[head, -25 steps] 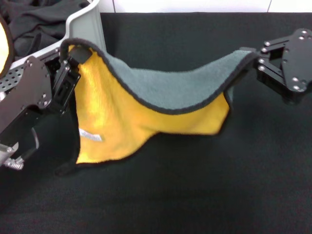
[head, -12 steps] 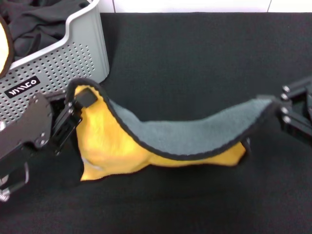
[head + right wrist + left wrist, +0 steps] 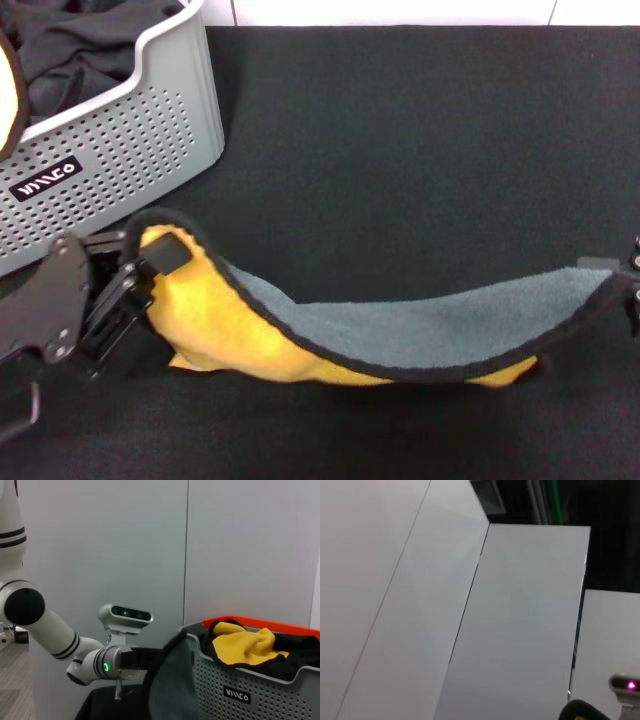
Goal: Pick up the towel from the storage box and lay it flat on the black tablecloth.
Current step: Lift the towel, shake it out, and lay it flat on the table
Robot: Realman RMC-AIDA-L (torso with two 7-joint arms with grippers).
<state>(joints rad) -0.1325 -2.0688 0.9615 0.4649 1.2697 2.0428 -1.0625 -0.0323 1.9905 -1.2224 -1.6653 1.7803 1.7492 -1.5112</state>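
Note:
The towel [image 3: 430, 325] hangs stretched between my two grippers, grey face up and yellow face below, with its lower yellow fold over the black tablecloth [image 3: 400, 130]. My left gripper [image 3: 150, 262] is shut on the towel's left corner, high over the cloth and just in front of the storage box [image 3: 130, 130]. My right gripper [image 3: 632, 285] is mostly cut off at the right edge of the head view and holds the towel's right corner. In the right wrist view, the grey towel corner [image 3: 170, 680] shows close up, with the storage box [image 3: 260, 690] behind it.
A dark charcoal cloth [image 3: 70, 50] lies in the storage box, with another yellow cloth [image 3: 245, 642] on top of it. The box stands at the tablecloth's far left corner. A white wall strip [image 3: 400, 10] runs along the far edge.
Both grippers have come toward the near edge with the towel. The towel still hangs over the tablecloth. The right gripper has moved further right, nearly out of view.

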